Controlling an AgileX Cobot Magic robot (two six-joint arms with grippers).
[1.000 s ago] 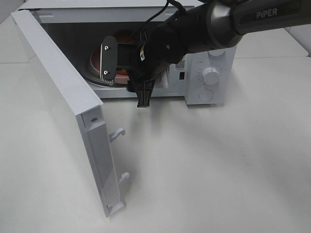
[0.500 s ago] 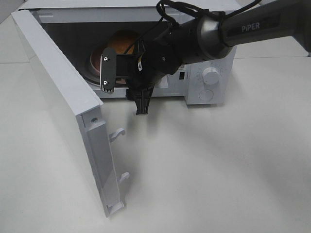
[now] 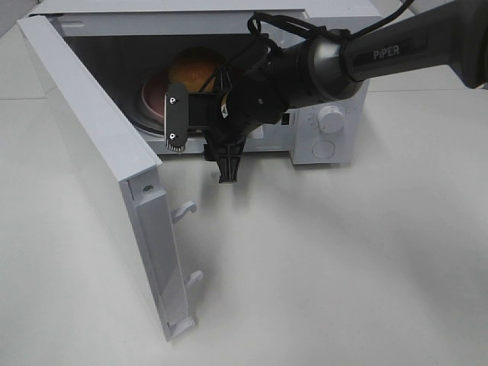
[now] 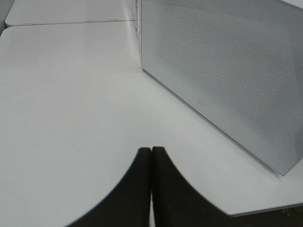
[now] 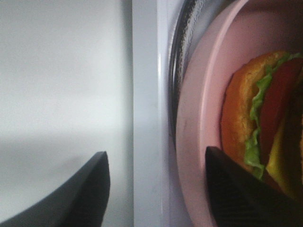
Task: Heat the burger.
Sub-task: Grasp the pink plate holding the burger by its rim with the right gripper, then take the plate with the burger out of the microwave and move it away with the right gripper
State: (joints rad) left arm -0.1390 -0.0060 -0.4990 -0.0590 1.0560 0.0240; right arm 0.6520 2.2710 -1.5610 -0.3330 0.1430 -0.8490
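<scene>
The burger point(image 3: 195, 69) sits on a pink plate point(image 3: 152, 97) inside the open microwave point(image 3: 328, 46). In the right wrist view the burger point(image 5: 265, 118) shows its bun, lettuce and tomato on the pink plate point(image 5: 199, 123). My right gripper point(image 3: 201, 145) is open and empty just outside the microwave's opening, in front of the plate. Its two dark fingers point(image 5: 90, 189) frame the microwave's front sill in the right wrist view, and the right gripper point(image 5: 156, 189) holds nothing. My left gripper point(image 4: 151, 189) is shut and empty above the table, outside the microwave door point(image 4: 222, 71). It is not in the exterior view.
The white microwave door point(image 3: 99, 145) stands swung out toward the front left, with two latch hooks point(image 3: 183, 210) on its edge. The control panel with a dial point(image 3: 332, 118) is on the microwave's right. The white table point(image 3: 343, 259) stretches in front.
My right gripper has moved down a little, uncovering the burger. It stays open. The burger and plate stay inside.
</scene>
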